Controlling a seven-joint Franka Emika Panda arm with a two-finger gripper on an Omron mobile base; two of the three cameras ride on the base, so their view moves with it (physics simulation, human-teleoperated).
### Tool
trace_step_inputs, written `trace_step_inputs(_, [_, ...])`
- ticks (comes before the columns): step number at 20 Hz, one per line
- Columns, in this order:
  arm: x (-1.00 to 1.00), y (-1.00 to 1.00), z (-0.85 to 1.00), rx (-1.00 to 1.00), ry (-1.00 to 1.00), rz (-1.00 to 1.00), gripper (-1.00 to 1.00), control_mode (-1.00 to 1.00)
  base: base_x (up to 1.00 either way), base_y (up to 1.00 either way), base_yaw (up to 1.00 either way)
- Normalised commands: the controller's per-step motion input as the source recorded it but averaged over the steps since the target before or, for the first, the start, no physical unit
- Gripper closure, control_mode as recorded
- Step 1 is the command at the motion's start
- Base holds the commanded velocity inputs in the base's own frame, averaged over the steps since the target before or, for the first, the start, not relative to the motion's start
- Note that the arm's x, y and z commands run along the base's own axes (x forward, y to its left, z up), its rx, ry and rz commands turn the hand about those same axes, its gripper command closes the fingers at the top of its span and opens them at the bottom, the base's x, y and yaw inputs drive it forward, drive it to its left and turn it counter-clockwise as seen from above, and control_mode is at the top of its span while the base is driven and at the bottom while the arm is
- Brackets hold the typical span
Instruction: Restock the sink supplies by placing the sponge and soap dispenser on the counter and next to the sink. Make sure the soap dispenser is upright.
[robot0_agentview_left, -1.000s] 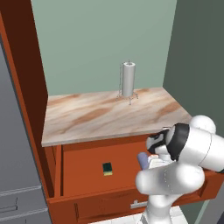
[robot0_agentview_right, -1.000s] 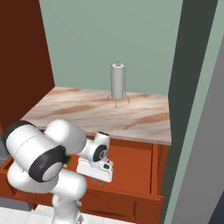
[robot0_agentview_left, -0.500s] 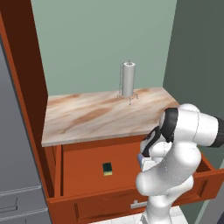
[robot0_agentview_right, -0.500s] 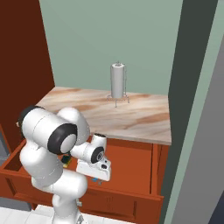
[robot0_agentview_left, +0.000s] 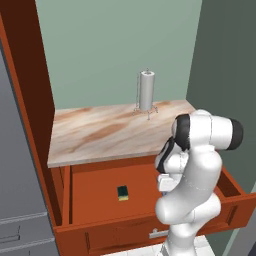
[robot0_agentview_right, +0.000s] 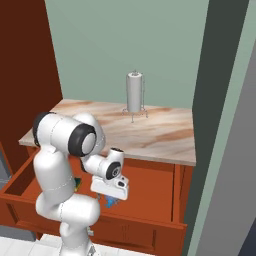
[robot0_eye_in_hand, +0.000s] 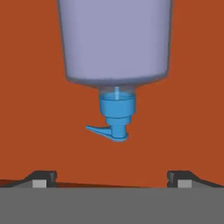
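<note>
- Claw (robot0_eye_in_hand: 112, 177) — hanging spread wide, gripping nothing, over the open drawer (robot0_agentview_left: 95, 192).
- Soap dispenser (robot0_eye_in_hand: 114, 43) — lying on the drawer floor, pump toward the claw.
- Sponge (robot0_agentview_left: 122, 193) — sitting in the drawer, below the surface (robot0_agentview_left: 100, 132).

I see the soap dispenser (robot0_eye_in_hand: 114, 39) as a lavender-blue body with a brighter blue pump, lying on the red-brown floor of the drawer (robot0_agentview_left: 95, 187). The sponge (robot0_agentview_left: 122, 192) is yellow with a dark green top. The bench (robot0_agentview_left: 107, 132) is marbled beige and brown, carrying a grey-white cylinder (robot0_agentview_left: 146, 90).
</note>
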Motion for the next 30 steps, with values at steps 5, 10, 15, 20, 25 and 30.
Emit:
trace_step_inputs(5, [0.13, 0.01, -0.16, 0.0, 0.0, 0.0, -1.0, -1.0, 0.0, 0.0, 0.0])
trace_step_inputs(10, [0.04, 0.0, -0.28, 0.0, 0.0, 0.0, -1.0, -1.0, 0.0, 0.0, 0.0])
trace_step_inputs(15, [0.11, 0.0, -0.27, 0.0, 0.0, 0.0, -1.0, -1.0, 0.0, 0.0, 0.0])
trace_step_inputs(20, [0.14, 0.0, -0.13, 0.0, 0.0, 0.0, -1.0, -1.0, 0.0, 0.0, 0.0])
trace_step_inputs(25, [0.05, 0.01, -0.06, 0.0, -0.01, 0.0, -1.0, -1.0, 0.0, 0.0, 0.0])
trace_step_inputs(30, [0.0, 0.0, 0.0, 0.0, -0.04, 0.0, -1.0, -1.0, 0.0, 0.0, 0.0])
